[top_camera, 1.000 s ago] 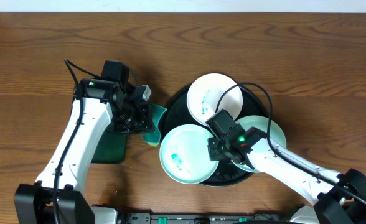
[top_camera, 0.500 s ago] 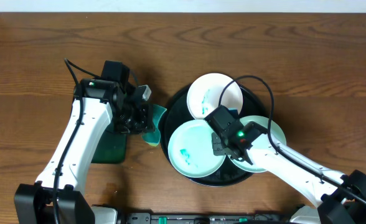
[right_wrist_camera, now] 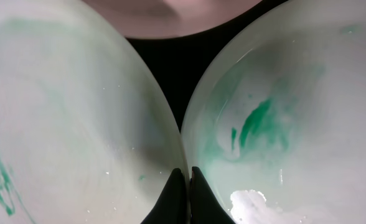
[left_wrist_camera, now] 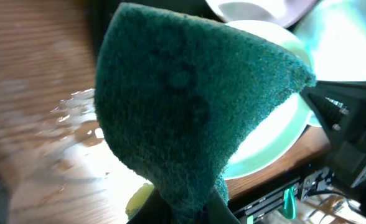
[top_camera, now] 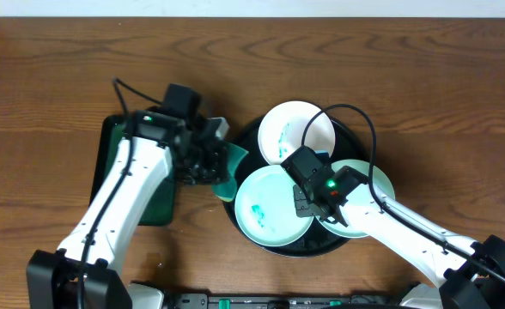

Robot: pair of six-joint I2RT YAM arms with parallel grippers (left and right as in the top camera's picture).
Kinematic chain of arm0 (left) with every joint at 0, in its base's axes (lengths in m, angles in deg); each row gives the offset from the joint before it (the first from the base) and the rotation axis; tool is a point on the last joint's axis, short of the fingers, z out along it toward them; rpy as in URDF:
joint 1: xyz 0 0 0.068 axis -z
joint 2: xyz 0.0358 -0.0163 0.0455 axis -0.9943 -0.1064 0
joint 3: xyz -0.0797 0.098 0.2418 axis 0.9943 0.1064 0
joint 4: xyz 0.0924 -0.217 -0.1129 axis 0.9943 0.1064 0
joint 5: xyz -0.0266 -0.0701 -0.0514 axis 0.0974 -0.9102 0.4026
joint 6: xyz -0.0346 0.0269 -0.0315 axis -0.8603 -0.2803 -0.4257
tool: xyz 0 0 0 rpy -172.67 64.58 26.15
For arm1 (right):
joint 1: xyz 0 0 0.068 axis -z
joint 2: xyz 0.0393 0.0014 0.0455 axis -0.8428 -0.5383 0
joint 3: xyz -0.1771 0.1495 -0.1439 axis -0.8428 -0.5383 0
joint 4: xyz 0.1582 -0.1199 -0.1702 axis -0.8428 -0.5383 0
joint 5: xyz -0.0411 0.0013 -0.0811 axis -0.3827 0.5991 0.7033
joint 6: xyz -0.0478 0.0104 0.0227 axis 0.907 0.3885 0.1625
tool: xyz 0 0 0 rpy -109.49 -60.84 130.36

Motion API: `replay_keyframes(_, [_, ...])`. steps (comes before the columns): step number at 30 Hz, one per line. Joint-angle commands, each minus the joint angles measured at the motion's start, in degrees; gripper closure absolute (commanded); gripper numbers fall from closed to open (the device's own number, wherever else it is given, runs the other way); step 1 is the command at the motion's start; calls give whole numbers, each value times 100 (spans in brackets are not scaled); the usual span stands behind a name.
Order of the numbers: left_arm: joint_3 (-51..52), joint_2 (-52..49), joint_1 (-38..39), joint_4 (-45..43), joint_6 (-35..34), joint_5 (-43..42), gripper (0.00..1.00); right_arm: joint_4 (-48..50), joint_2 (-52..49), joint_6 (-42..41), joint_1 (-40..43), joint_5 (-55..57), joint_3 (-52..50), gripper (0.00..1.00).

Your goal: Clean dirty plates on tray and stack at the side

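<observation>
Trouble here comes chiefly from crowding. Your left gripper (top_camera: 211,157) is clamped on the green scouring sponge (left_wrist_camera: 189,106), which hangs at the left rim of the round black tray (top_camera: 246,137), just beside the front plate (top_camera: 270,206). Your right gripper (right_wrist_camera: 183,183) is closed, its tips together at the seam where that plate's rim meets the right-hand plate (right_wrist_camera: 282,124). The wrist view does not settle whether it truly pinches the rim.

All three plates lie on the tray, the rear plate (top_camera: 291,129) touching the front one, and each carries teal smears. None is stacked at the side yet.

If the right hold is weak, a firm wipe will likely push the front plate against its neighbours or tip it up on the tray's raised rim. If you sweep too far right, the sponge arm may strike your right wrist.
</observation>
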Motion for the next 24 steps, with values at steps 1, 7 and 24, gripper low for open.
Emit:
replay_keyframes(1, [17,-90,420,-33,-188,-74,93,-20,-35,87,-118,-94,94,99])
replay_keyframes(7, [254,-474,925,-433,-643,17,93,-22,-35,63,-120,-92,94,99])
replay_keyframes(24, [2376,-577,979,-4061,-1746,-2791,93,4,-35,63,-120,-107,96,99])
